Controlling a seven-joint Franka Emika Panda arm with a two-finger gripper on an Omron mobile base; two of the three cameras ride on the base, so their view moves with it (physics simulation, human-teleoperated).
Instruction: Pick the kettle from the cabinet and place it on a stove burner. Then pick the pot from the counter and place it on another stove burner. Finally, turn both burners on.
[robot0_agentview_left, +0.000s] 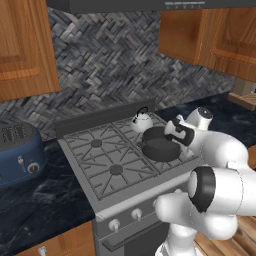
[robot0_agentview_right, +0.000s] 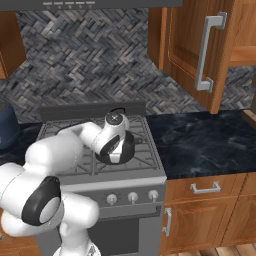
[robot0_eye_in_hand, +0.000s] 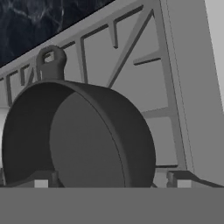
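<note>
The dark grey pot (robot0_agentview_left: 161, 150) (robot0_agentview_right: 129, 151) stands on the front right burner grate of the stove (robot0_agentview_left: 100, 160). Seen from the hand, the pot (robot0_eye_in_hand: 83, 140) is close below, one loop handle pointing toward the black counter (robot0_eye_in_hand: 43, 17). My gripper (robot0_agentview_left: 168, 140) (robot0_eye_in_hand: 112, 182) hovers just over the pot's near rim, jaws spread wide and holding nothing. The silvery kettle (robot0_agentview_left: 141, 121) with its black arched handle sits on the back right burner, right behind the pot. In the right base view my hand covers most of the kettle and of the pot.
A blue toaster (robot0_agentview_left: 20, 150) stands on the counter left of the stove. Round knobs (robot0_agentview_right: 132, 197) line the stove's front. The two left burners are bare. A wall cabinet door (robot0_agentview_right: 200, 50) hangs open above the right counter (robot0_agentview_right: 200, 140).
</note>
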